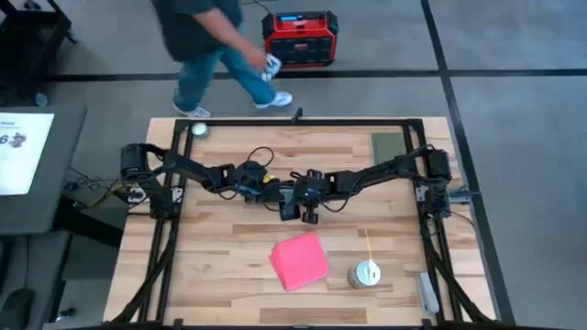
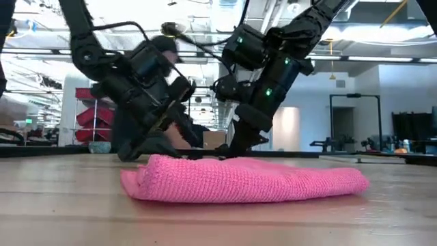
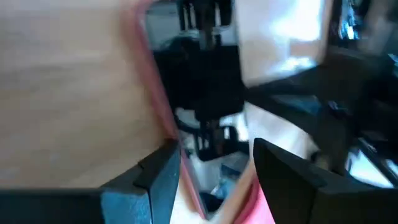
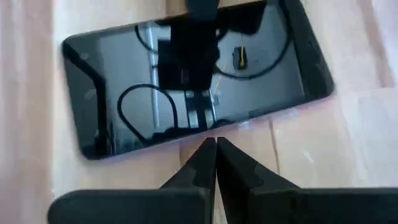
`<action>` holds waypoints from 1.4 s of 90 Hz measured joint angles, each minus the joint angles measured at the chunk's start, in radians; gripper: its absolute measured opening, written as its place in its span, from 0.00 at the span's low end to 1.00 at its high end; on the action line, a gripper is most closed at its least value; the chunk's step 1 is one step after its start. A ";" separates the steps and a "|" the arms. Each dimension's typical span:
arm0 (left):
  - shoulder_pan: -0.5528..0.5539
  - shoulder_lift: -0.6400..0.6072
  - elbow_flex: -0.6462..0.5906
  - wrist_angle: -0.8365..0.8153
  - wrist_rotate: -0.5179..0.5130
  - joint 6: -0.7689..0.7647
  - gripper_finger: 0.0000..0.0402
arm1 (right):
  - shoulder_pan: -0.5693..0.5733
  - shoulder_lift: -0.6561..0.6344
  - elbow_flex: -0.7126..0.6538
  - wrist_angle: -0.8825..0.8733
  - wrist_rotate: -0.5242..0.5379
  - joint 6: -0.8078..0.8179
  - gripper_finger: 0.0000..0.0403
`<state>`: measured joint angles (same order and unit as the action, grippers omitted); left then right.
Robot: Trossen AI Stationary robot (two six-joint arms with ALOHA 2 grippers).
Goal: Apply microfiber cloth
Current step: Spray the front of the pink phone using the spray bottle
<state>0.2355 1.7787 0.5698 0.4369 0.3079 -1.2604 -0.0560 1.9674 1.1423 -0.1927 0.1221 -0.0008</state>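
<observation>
Wooden table (image 1: 211, 257): cloth (image 1: 299, 259), phone (image 4: 193, 87), pad (image 1: 389, 146)

Both grippers meet at the wooden table's (image 1: 211, 275) centre; the microfiber cloth (image 1: 300, 260) lies nearer the front edge, beside a small metal tin (image 1: 366, 274).

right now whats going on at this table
Both arms meet over the middle of the wooden table. The left gripper has its fingers open around the edge of a pink-rimmed phone; the right gripper hovers beside the phone, fingers shut and empty. The microfiber cloth lies folded and untouched nearer the front, by a small metal can. A person walks past behind.
</observation>
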 joint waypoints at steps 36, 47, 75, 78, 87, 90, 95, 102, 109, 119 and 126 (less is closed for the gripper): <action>-0.039 0.009 0.052 -0.133 0.064 0.084 0.45 | 0.005 0.028 -0.001 -0.002 -0.011 0.012 0.00; -0.057 -0.001 0.051 -0.142 0.040 0.080 0.45 | 0.005 0.029 -0.001 -0.002 -0.011 0.019 0.00; -0.065 -0.003 0.052 -0.157 -0.034 0.092 0.45 | 0.014 0.031 -0.003 0.016 -0.019 0.045 0.00; -0.065 -0.003 0.052 -0.157 -0.039 0.095 0.45 | 0.017 0.031 -0.004 0.022 -0.022 0.047 0.00; -0.065 -0.003 0.052 -0.159 -0.052 0.103 0.45 | 0.029 0.032 -0.004 0.049 -0.027 0.055 0.00; -0.065 -0.003 0.052 -0.159 -0.055 0.106 0.45 | 0.034 0.032 -0.004 0.057 -0.027 0.056 0.00; -0.065 -0.003 0.052 -0.159 -0.061 0.108 0.45 | 0.040 0.032 -0.005 0.063 -0.027 0.059 0.00; -0.065 -0.003 0.052 -0.159 -0.067 0.117 0.45 | 0.046 0.033 -0.005 0.070 -0.031 0.074 0.00; -0.065 -0.003 0.052 -0.159 -0.077 0.120 0.45 | 0.053 0.034 -0.004 0.078 -0.047 0.084 0.00; -0.065 -0.004 0.052 -0.159 -0.078 0.136 0.45 | 0.067 0.035 -0.004 0.095 -0.060 0.088 0.00; -0.065 -0.004 0.052 -0.159 -0.085 0.162 0.45 | 0.073 0.035 -0.004 0.103 -0.069 0.088 0.00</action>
<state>0.1703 1.7752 0.6219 0.2777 0.2231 -1.0980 0.0166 2.0024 1.1381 -0.0897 0.0534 0.0868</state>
